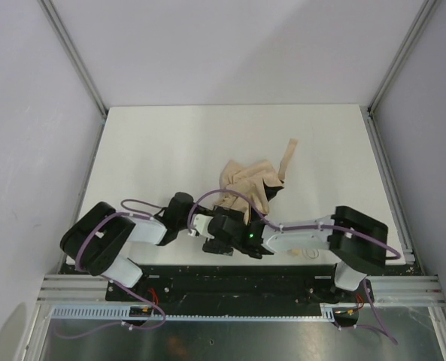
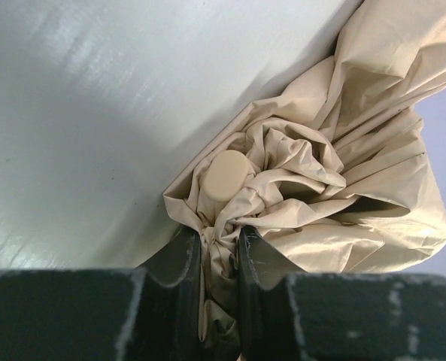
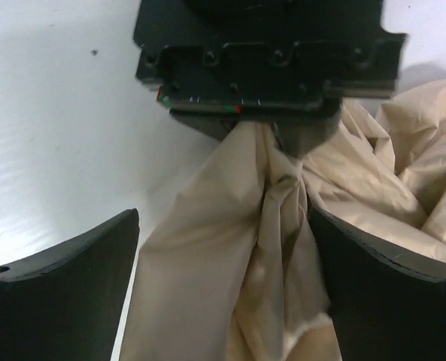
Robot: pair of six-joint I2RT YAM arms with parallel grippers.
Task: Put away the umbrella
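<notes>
umbrella: light, limp, probably slippery canopy; stiff only at wooden handle, likely best hold | left gripper: pinching bunched canopy | right gripper: spread wide, straddling canopy, gripping nothing

Soft, even light from above keeps the white desk bright, shadows faint. The left wrist view catches a broad sheen on the desk; the right wrist view is soft-focused up close.

Crumpled beige fabric umbrella on white table, centre; left gripper at its near end; right gripper right beside it, fabric between fingers.
</notes>
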